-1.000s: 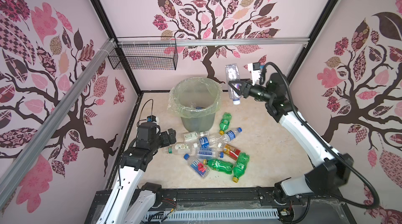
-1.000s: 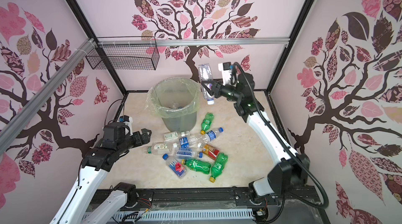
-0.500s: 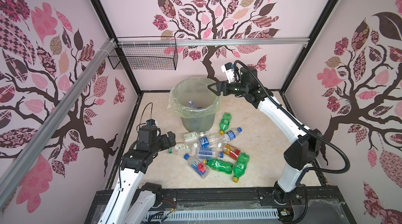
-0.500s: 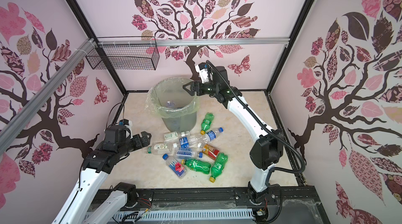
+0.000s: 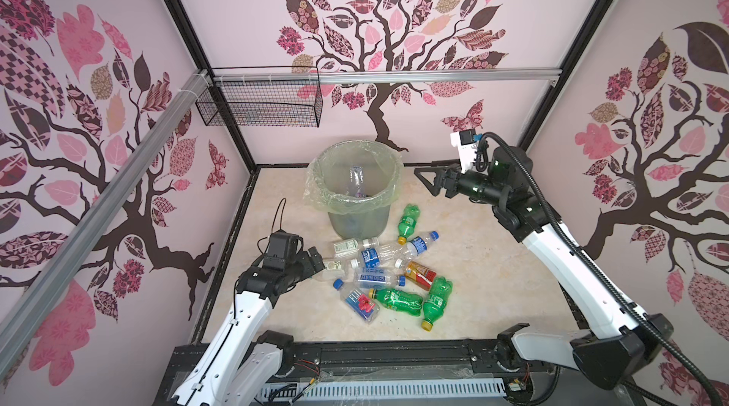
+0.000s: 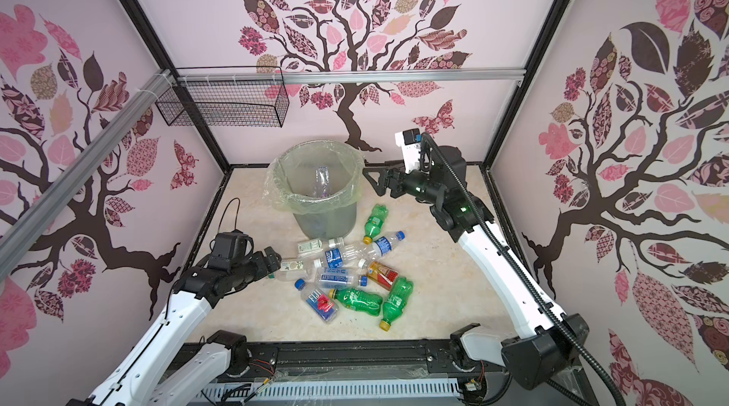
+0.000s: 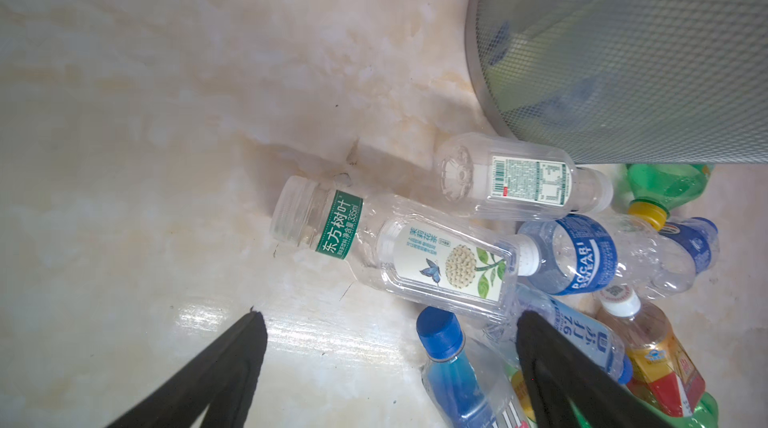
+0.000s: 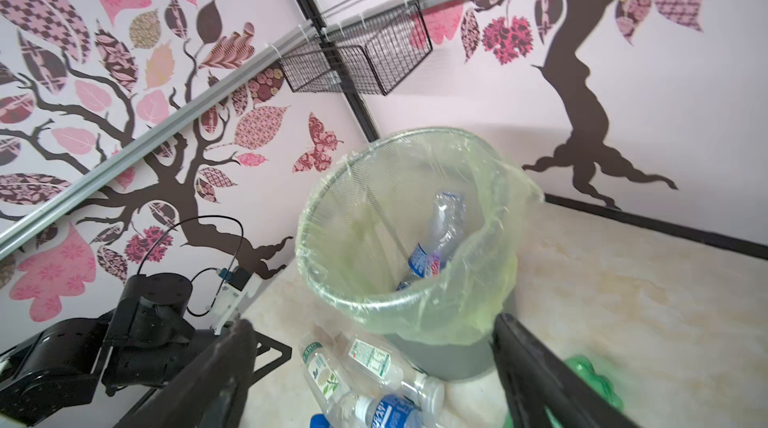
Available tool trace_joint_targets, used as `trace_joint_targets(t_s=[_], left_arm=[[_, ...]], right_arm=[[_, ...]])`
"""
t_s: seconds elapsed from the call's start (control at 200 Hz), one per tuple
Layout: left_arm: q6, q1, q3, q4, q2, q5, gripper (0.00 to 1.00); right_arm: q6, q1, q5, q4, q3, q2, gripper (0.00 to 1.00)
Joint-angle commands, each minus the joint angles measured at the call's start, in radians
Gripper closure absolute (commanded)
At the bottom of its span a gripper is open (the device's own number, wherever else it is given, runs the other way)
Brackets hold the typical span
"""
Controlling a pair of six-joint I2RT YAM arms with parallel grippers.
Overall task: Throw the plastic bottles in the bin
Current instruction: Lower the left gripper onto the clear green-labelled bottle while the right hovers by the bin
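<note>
- Plastic bottles [image 5: 388, 274] lay heaped on the table [image 5: 493, 266] beside the bin [image 5: 357, 222]; one leaned inside it.
- Left tool [image 7: 388, 318], spread, was nearest the heap; white-labelled bottle [image 7: 436, 264] lay just ahead, long axis running tip to tip.
- Right tool [image 5: 428, 181], spread and empty, hung by the bin's rim.

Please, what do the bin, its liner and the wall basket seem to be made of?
Bin: grey, fine mesh pattern on its wall, colours showing through; metal mesh or translucent plastic, I cannot tell which. Liner: thin, glossy, yellowish-green clear plastic film, wrinkled where it folds over the rim. Basket: black wire in an open square grid, probably coated metal, matte.
</note>
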Motion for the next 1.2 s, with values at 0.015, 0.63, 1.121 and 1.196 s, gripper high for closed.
trace_joint_targets(t_s=[0.015,0.63,1.121,1.196], left_arm=[[-0.103,-0.004,-0.05,0.057,-0.011,0.001,0.02],[-0.286,-0.125,-0.151,0.234,0.132,0.009,0.02],[-0.258,-0.117,-0.132,0.328,0.257,-0.065,0.02],[-0.238,-0.094,-0.125,0.328,0.264,-0.068,0.02]], right_arm=[[0.002,-0.033,0.022,-0.012,-0.105,-0.049,0.08],[0.006,-0.043,0.003,0.009,-0.266,-0.109,0.08],[-0.013,-0.044,0.023,-0.013,-0.322,-0.15,0.08],[-0.011,-0.043,0.021,-0.013,-0.325,-0.15,0.08]])
